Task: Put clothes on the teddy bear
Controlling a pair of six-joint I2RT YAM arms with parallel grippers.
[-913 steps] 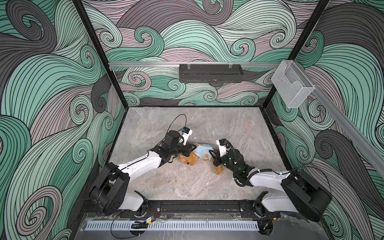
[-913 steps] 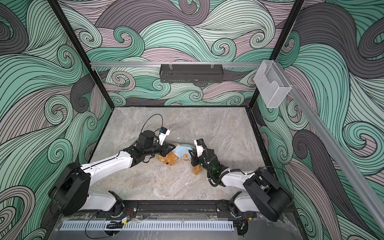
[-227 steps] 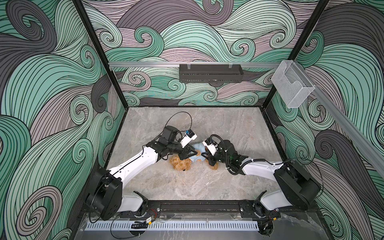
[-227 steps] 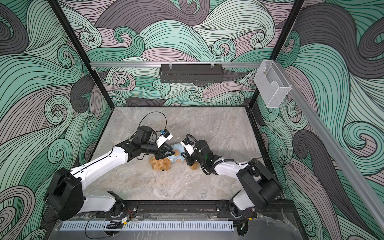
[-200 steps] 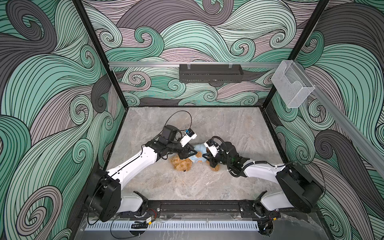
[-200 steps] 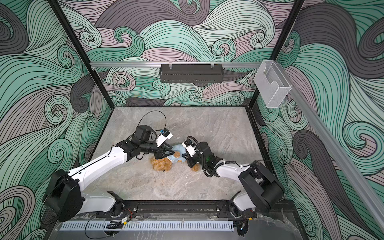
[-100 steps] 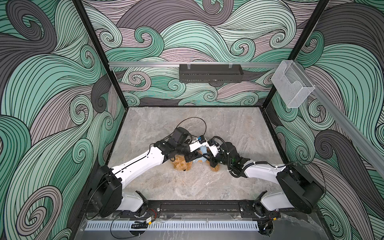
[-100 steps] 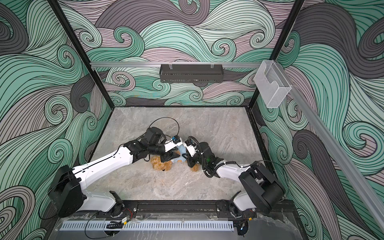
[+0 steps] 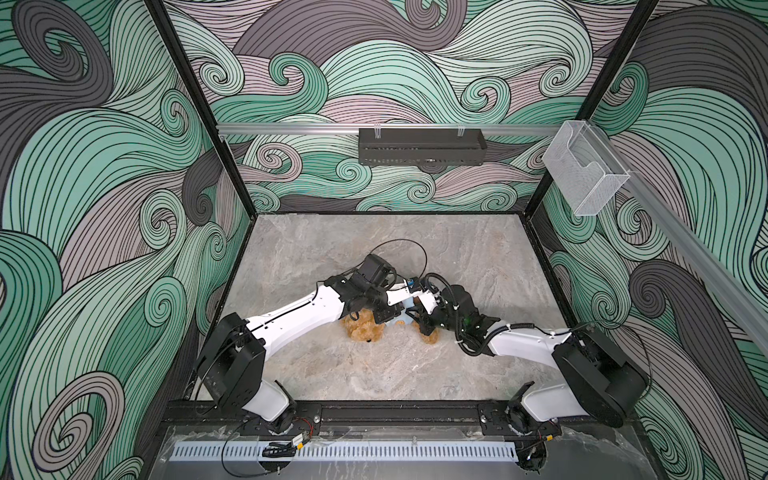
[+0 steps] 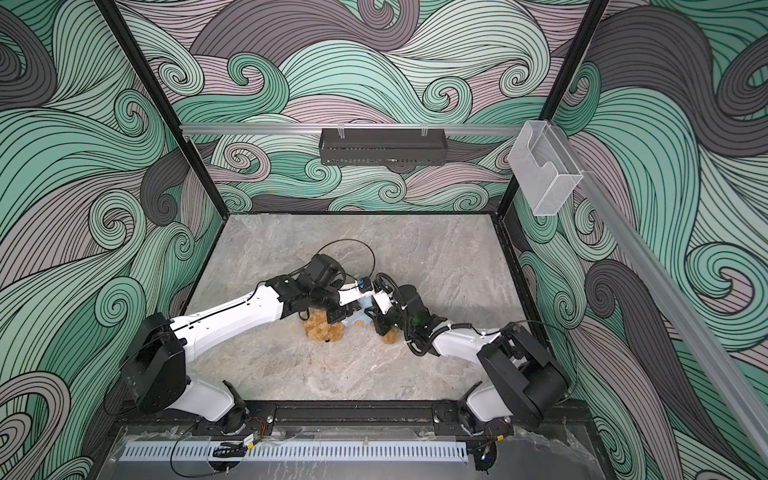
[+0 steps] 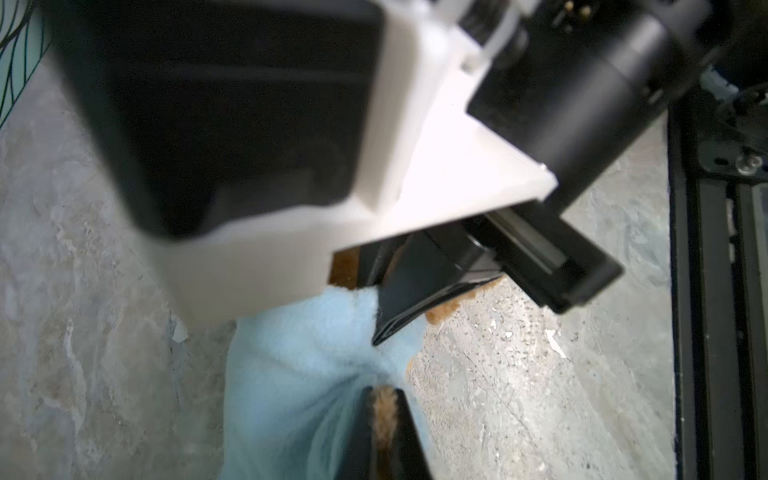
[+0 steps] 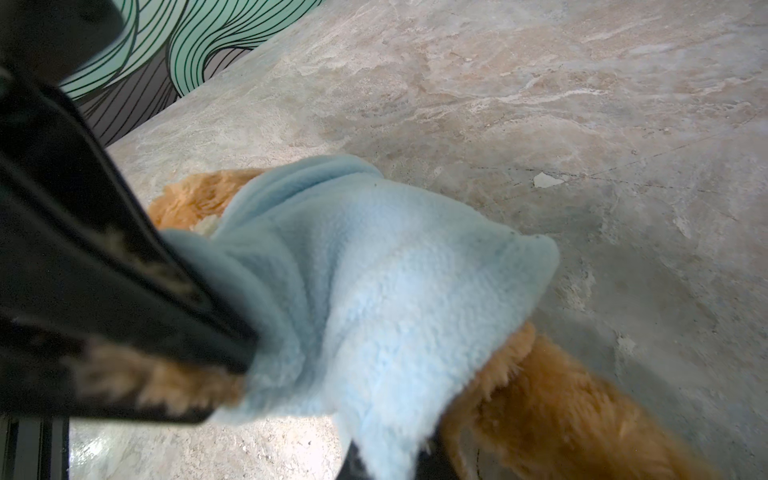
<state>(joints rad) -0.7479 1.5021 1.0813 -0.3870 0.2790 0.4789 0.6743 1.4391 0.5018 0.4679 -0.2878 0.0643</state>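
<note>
**Centre stage, a two-armed fitting**

Near the middle of the grey marble-patterned tabletop [image 9: 374, 374], the left gripper [image 11: 384, 392] is clamped tight on a bunched light-blue fleece garment [image 12: 374, 270], with tufts of fur caught between its black fingers. The right gripper [image 11: 384, 332], likewise closed, pinches the same garment just beside it. Beneath both lies the shaggy golden-brown plush teddy bear [image 9: 365, 330], its head beside the left arm's wrist and a furry limb poking out by the right gripper. The fleece covers part of its body. Walls [image 9: 104, 166] of green, mauve and grey swirls enclose the table. A black perforated tray [image 9: 419, 147] hangs on the back rail, and a white wire-mesh holder [image 9: 582, 174] on the right-hand wall.
</note>
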